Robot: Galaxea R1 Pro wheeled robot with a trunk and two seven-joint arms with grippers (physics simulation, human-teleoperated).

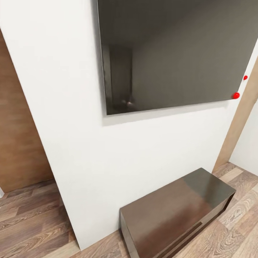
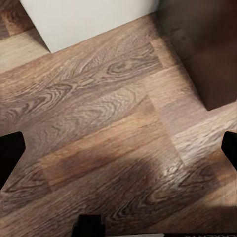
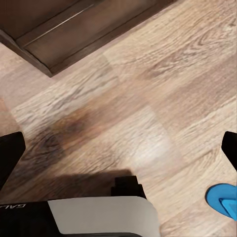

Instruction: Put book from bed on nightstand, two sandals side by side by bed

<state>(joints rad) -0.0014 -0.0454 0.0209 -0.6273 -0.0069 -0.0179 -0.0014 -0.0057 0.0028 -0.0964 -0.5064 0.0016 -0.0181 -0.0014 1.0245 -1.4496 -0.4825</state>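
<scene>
Right now your head view faces a white wall [image 1: 64, 107] carrying a large dark glossy wall screen [image 1: 179, 53], with a long low dark brown cabinet [image 1: 177, 215] on the brown wood-plank floor [image 1: 32, 225] below it; that cabinet is no nightstand, so don't mistake it for one. Your left wrist view looks down on planks, the left gripper [image 2: 118, 150] with its black fingers [image 2: 10, 153] wide apart and holding nothing. Your right wrist view shows the right gripper [image 3: 118, 148], fingers likewise spread and empty, and a bright blue flat thin-soled sandal [image 3: 222, 200] on the floor at the frame's edge, near the arm. Turn carelessly and the base may shove it.
</scene>
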